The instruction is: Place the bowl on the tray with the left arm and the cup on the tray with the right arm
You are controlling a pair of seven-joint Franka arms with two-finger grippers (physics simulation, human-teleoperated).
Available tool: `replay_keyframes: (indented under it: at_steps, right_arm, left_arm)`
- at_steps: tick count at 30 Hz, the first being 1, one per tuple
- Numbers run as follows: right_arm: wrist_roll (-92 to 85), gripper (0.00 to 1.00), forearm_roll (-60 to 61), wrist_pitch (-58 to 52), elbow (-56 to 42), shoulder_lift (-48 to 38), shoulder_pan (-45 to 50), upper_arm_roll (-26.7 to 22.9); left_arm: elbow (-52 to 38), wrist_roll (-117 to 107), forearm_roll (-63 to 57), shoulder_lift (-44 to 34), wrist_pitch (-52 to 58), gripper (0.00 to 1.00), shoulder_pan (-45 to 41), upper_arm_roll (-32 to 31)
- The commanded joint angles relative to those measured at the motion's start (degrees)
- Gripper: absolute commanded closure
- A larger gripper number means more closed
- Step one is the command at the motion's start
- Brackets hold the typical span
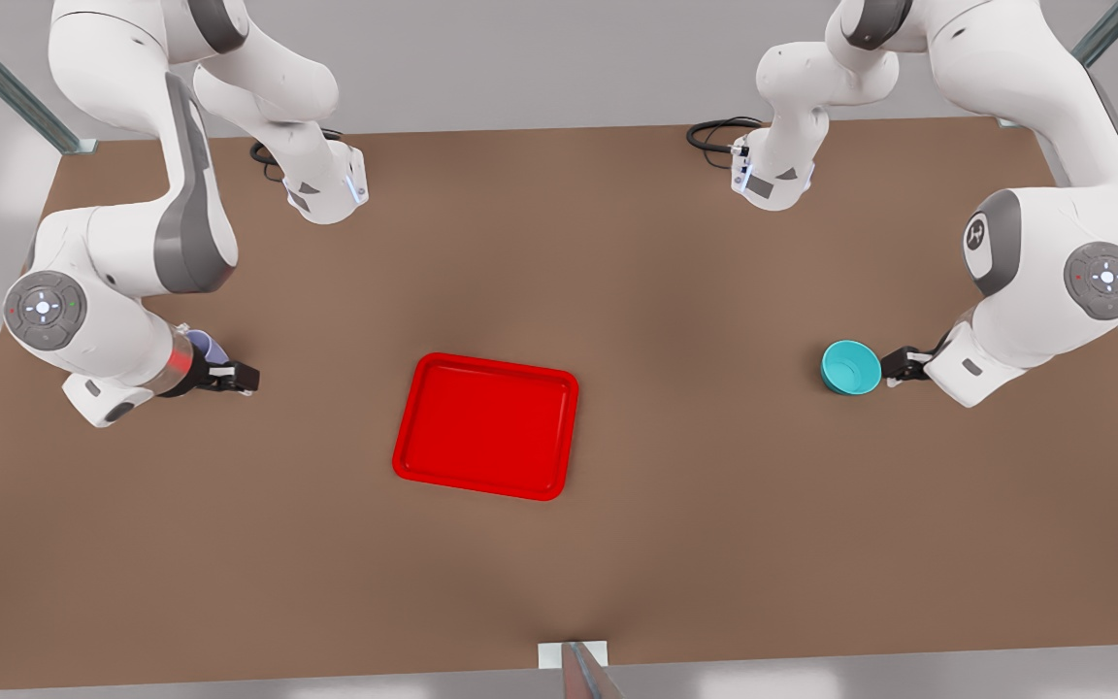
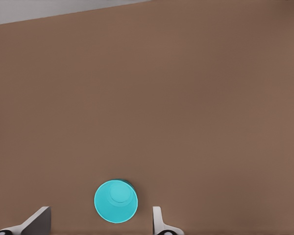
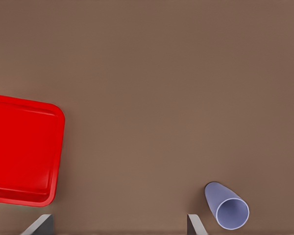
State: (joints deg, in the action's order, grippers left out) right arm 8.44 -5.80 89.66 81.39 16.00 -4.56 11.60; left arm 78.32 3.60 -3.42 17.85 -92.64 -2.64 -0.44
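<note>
The teal bowl (image 1: 850, 367) sits on the table at the front view's right. My left gripper (image 1: 894, 367) is open and still well above the table. In the left wrist view the bowl (image 2: 115, 201) lies just ahead of the gap between the spread fingers (image 2: 159, 223). The lavender cup (image 1: 200, 342) is at the front view's left, partly hidden behind my right arm. My right gripper (image 1: 229, 377) is open next to it. In the right wrist view the cup (image 3: 227, 205) lies outside the fingers (image 3: 196, 225), off to one side. The red tray (image 1: 487, 425) lies flat mid-table with nothing on it.
Both arm bases (image 1: 326, 189) stand at the table's far edge with black cables (image 1: 714, 131) beside them. Open brown tabletop (image 1: 695, 320) separates each object from the tray. A small white bracket (image 1: 574, 655) sits at the near edge.
</note>
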Motion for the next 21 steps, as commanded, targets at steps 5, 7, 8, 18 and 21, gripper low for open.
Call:
replay_keyframes:
  at_steps: [5,7,8,18,21]
  right_arm:
    - [0.0,0.0,0.0,0.0,0.4,0.2,1.6,0.3]
    - [0.2,0.0,0.1,-0.2,0.6,1.5,3.1,0.3]
    - [0.4,0.0,0.0,-0.4,0.5,1.4,4.4,0.3]
    - [0.3,0.0,0.1,-0.4,0.5,1.5,4.6,0.3]
    - [0.4,0.0,0.1,-0.1,0.5,1.6,4.7,0.3]
  left_arm:
    - [1.0,0.2,0.0,0.3,-0.2,0.0,0.6,0.0]
    - [1.9,0.4,2.2,1.4,-0.4,0.0,2.4,0.0]
    - [2.0,1.0,2.9,3.0,-1.2,0.0,3.2,0.0]
    - [29.7,40.5,25.0,4.5,-24.7,0.0,14.5,1.6]
    - [30.5,43.9,25.0,6.2,-25.2,0.0,14.6,1.7]
